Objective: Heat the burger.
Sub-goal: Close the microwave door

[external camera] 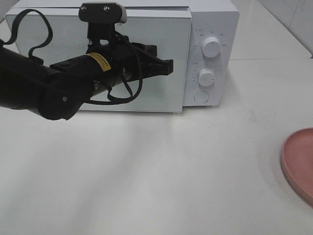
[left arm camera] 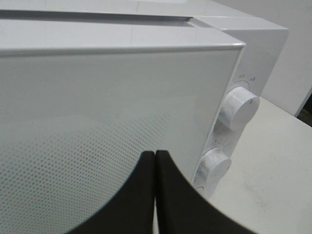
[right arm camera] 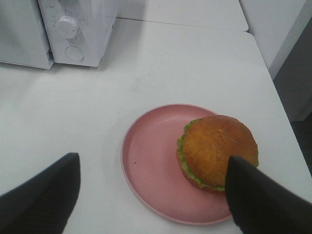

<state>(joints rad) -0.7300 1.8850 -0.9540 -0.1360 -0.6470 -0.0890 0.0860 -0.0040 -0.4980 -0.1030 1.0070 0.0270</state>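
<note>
Meanwhile, burger (right arm camera: 218, 150) sits on pink plate (right arm camera: 146, 161); right gripper (right arm camera: 151, 195) spread.

You're looking at a staged kitchen corner, more test bench than home: a white microwave (external camera: 146, 54) with two dials sits on a plain white table (external camera: 146, 171), a pink plate (right arm camera: 156, 161) holding a burger (right arm camera: 218, 151) nearby, pale wall panels behind, and black robot arms over it.

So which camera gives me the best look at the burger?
Right wrist: the burger sits whole on the pink plate, below the open right gripper. The high view catches only the plate's edge; left wrist shows only the microwave.
</note>
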